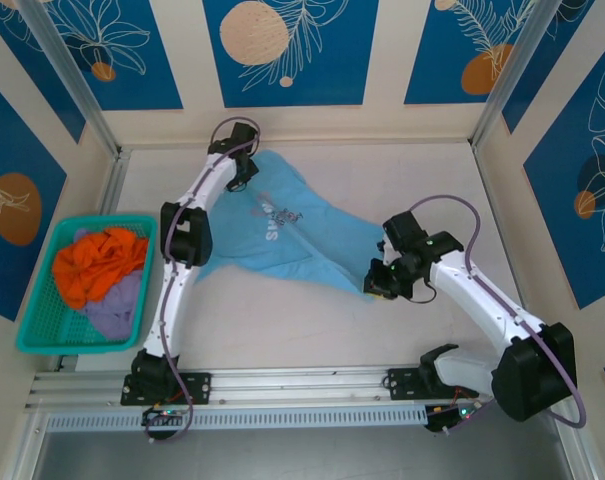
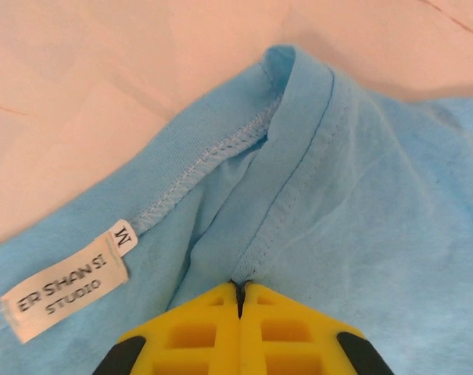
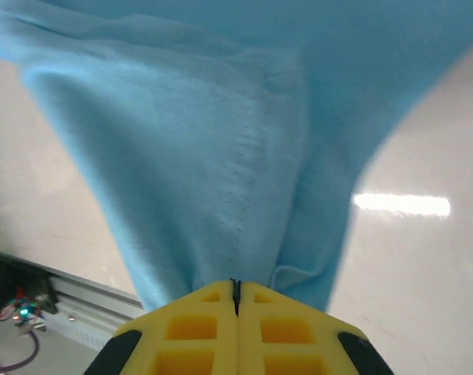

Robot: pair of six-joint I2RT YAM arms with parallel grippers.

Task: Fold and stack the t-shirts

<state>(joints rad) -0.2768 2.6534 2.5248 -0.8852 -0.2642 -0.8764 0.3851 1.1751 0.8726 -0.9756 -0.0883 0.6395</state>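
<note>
key relation: the blue t-shirt [image 1: 292, 235] is strung between your two claws. its long axis runs on a diagonal, from the collar at the far left of the table [image 1: 282, 330] to the hem end at the near right.
left claw [image 2: 240, 285]: closed tight on the cloth just below the collar [image 2: 299, 156], at the far end. the shirt spreads away ahead of its fingertips.
right claw [image 3: 236, 283]: its yellow fingers meet with blue cloth bunched between them, so it grips the hem end. from there the shirt rises and widens ahead of it.
which arm is nearer: neither. each one has an end, and the middle sags between them onto the table.
where the shirt lies: mid table, chest lettering [image 1: 279, 215] face up, wide at the collar end and narrowing to a twisted tail by the right claw.
next move, as i judge it: the shirt looks not yet flat. you would want to draw the two ends apart along that diagonal before any fold.
cloth: soft thin knit with a matte surface. the neck band is ribbed with a stitched seam, and a white size label [image 2: 64, 293] is sewn inside it.
handling: it should drape and slide easily, so expect creases near the gathered hem.
waiting pile: an orange garment [image 1: 100, 265] and a lavender garment [image 1: 117, 305] lie crumpled in the teal mesh basket [image 1: 42, 345], just to the left of the left arm.
</note>
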